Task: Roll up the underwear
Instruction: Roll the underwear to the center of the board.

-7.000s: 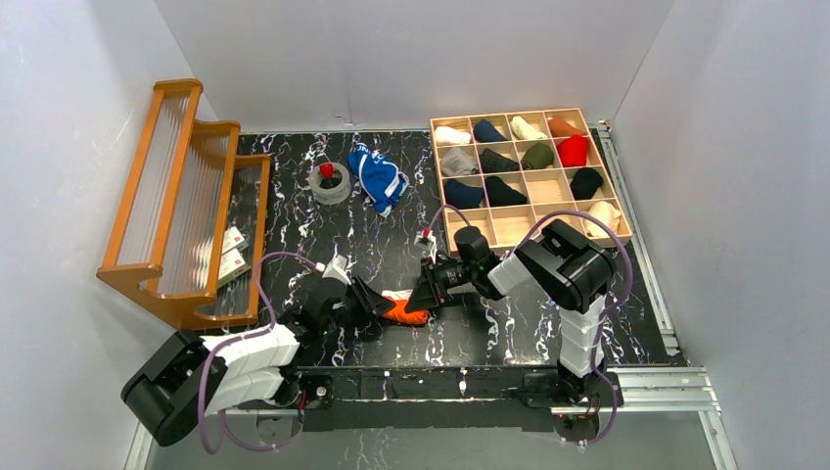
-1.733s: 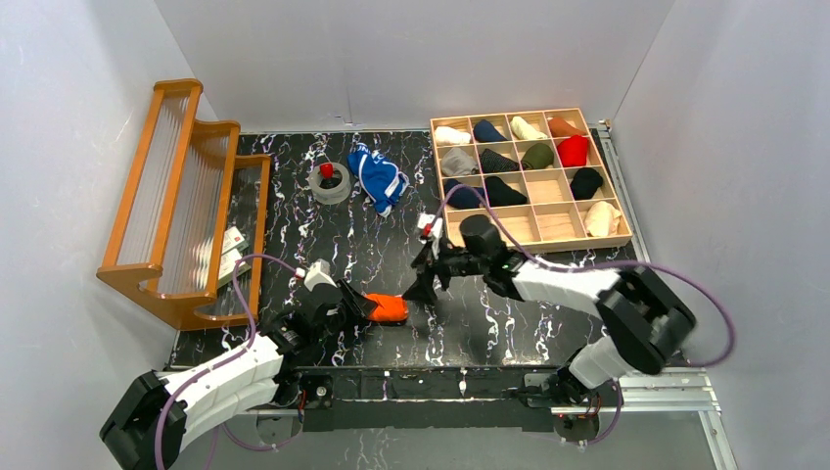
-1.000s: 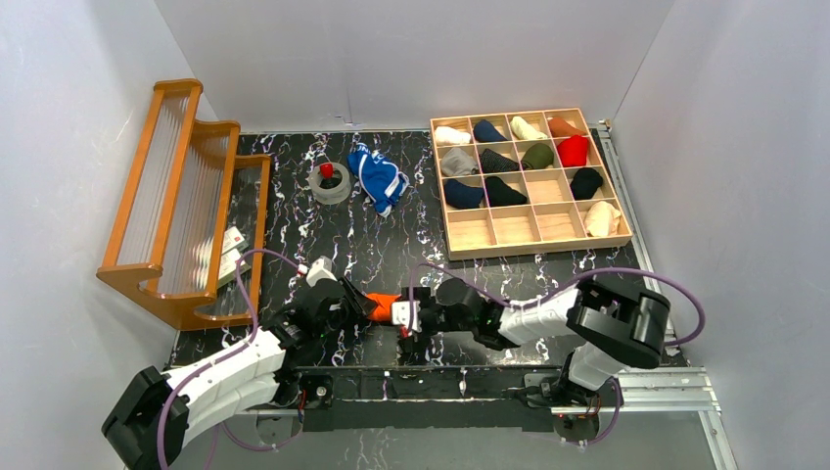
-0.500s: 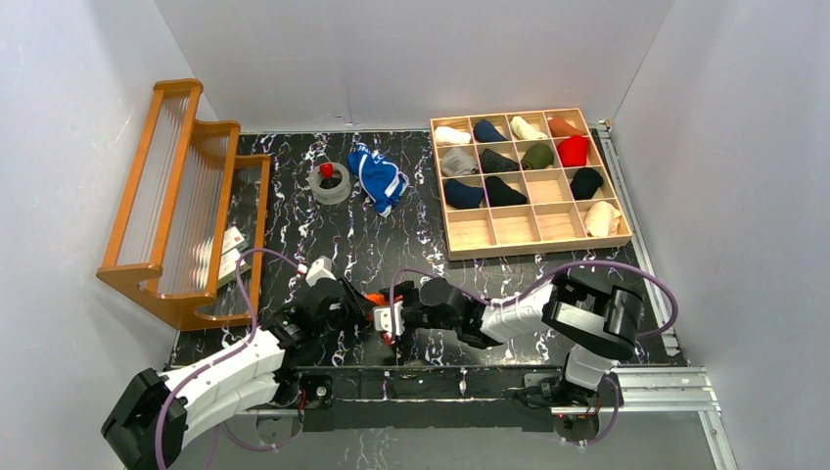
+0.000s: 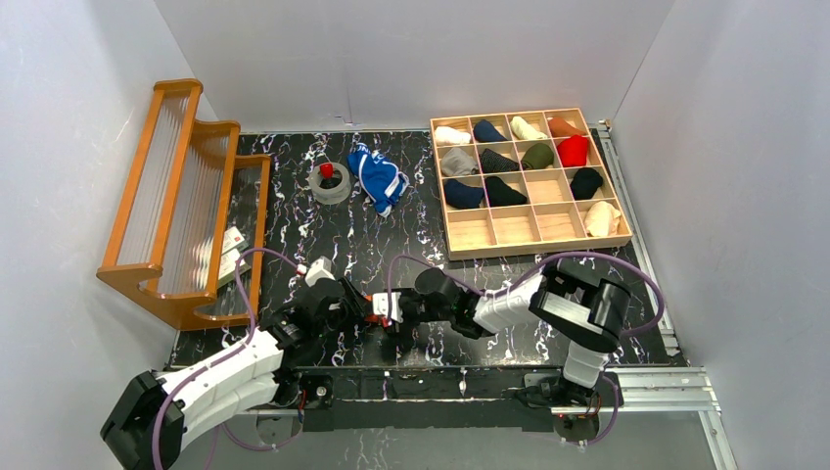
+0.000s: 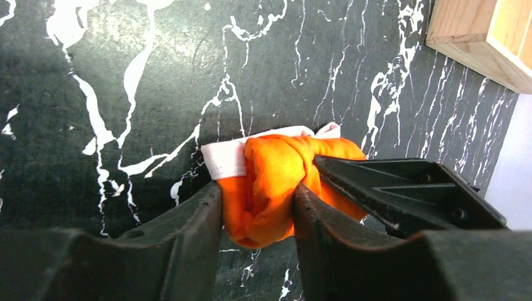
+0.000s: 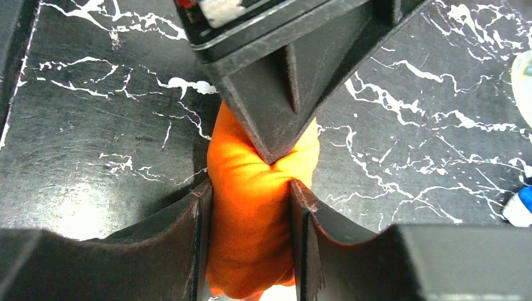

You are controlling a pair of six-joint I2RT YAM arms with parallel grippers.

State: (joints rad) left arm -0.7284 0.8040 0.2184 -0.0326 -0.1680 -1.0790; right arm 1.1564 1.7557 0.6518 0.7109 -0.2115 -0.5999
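Orange boxer briefs (image 6: 270, 179), bunched into a tight roll, sit on the marbled bench (image 5: 391, 250), low and centre in our top view. We see left pincer (image 6: 257, 210) and right pincer (image 7: 250, 204) both clamped on the roll. The blue briefs (image 5: 378, 178) lie upper centre.

orange underwear (image 6: 270, 182) with white trim, blue underwear (image 5: 378, 177) with white stripes, black table (image 5: 391, 250) veined white

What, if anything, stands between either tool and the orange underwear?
Nothing visible does. The left tool and the right tool each clamp the rolled orange underwear directly between their fingers. They come at it from opposite sides, and the fabric touches both fingers of each tool.
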